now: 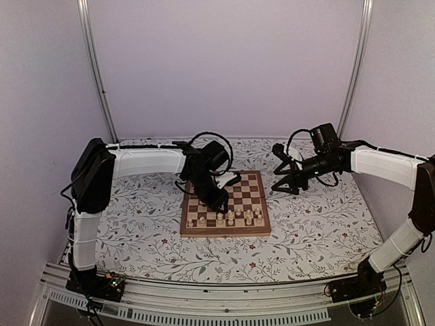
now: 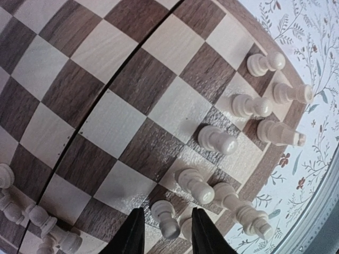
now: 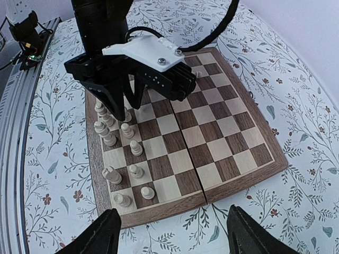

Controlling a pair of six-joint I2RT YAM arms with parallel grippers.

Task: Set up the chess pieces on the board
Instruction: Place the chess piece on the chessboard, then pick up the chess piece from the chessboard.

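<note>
So the board [image 1: 253, 185] sits about mid-tabletop on the floral table cover [image 1: 149, 238]. The chess pieces [image 1: 231, 217] are bunched in two short rows along the board's near edge, with more jumbled farther back on the left, and the rest of the squares are bare.

These little pale wooden chessmen look super light and totally rigid, so squeezing won't hurt them. But they're smooth turned wood on small bases, and my guess is they tip at the slightest nudge. They're also packed close, neighbour right beside neighbour. I'd come straight down and pinch around the narrow stem just under the head, with the fingers slipping into the gaps on either side so nothing next door gets clipped.

The left gripper [image 2: 168, 214] is down over the near-left part of the board with its jaws only partly apart. They straddle a pawn [image 2: 165, 219] that stands upright on its square. I can see slivers of daylight on both sides, so as far as I can tell it's around the pawn, not clamped on it.

The right gripper [image 3: 177, 238] hangs just off the board's right edge, jaws spread wide, with nothing in them and touching nothing.
</note>
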